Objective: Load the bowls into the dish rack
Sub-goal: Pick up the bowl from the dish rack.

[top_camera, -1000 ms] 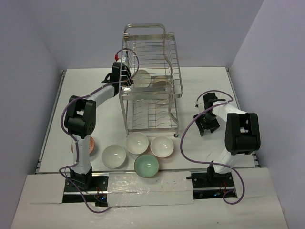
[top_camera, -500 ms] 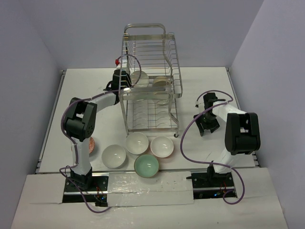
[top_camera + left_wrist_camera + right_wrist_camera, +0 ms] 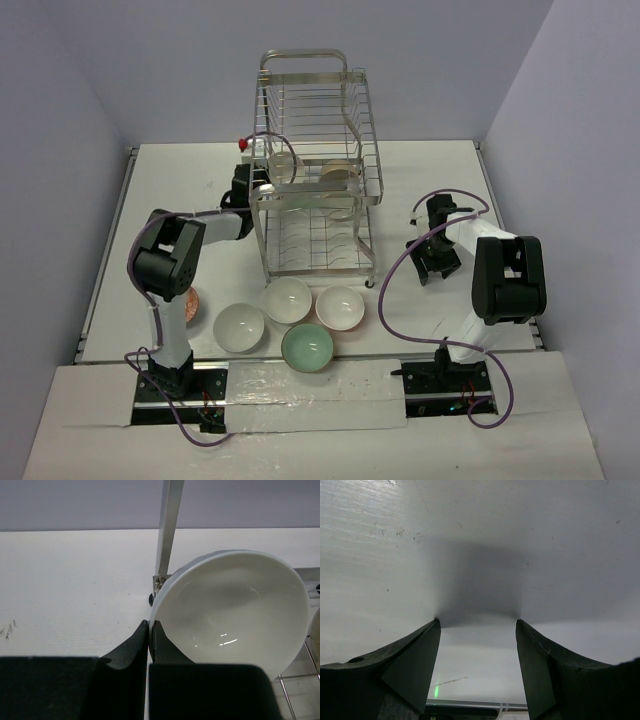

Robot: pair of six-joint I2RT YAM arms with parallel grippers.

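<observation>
My left gripper point(image 3: 149, 630) is pinched shut on the rim of a white bowl point(image 3: 235, 605) at the dish rack's point(image 3: 318, 193) upper tier. The bowl looks like rigid, slippery, chip-prone glazed ceramic, so I should hold it by the rim only. My right gripper point(image 3: 477, 622) is open and holds nothing.

No writing, brand, number or sign is legible in any of the three views: nothing on any bowl point(image 3: 287, 300), the dish rack point(image 3: 315, 235) or the table point(image 3: 430, 165).

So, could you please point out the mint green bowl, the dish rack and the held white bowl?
mint green bowl point(image 3: 307, 347): top view, inside centre.
dish rack point(image 3: 305, 55): top view, top handle.
held white bowl point(image 3: 235, 605): left wrist view, inner wall.
</observation>
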